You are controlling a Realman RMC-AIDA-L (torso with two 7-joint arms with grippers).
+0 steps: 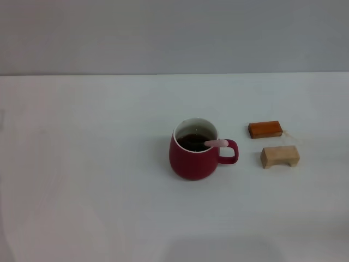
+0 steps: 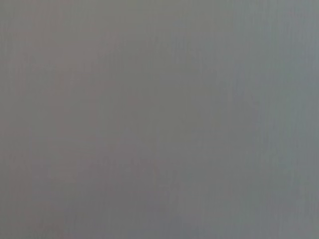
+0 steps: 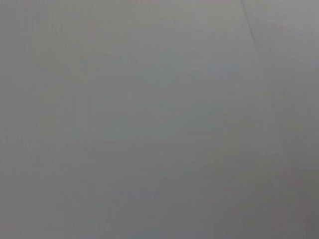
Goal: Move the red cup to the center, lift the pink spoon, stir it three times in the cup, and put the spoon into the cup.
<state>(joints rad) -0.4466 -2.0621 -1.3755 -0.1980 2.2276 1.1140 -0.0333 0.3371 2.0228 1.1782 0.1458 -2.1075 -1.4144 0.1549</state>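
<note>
We see neither gripper, so cannot tell their state; the pink spoon (image 1: 216,143) rests inside the red cup (image 1: 193,159).

Glossy ceramic red cup (image 1: 192,161), matt wooden block (image 1: 280,156), smooth white table (image 1: 87,180)

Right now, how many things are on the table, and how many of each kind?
Cups: 1, the red cup, with dark liquid inside.
Spoons: 1, the pink spoon, standing in the cup with its handle leaning on the rim.
Blocks: 2, the orange-brown flat block and the tan wooden block.
Total: 4 things.
</note>
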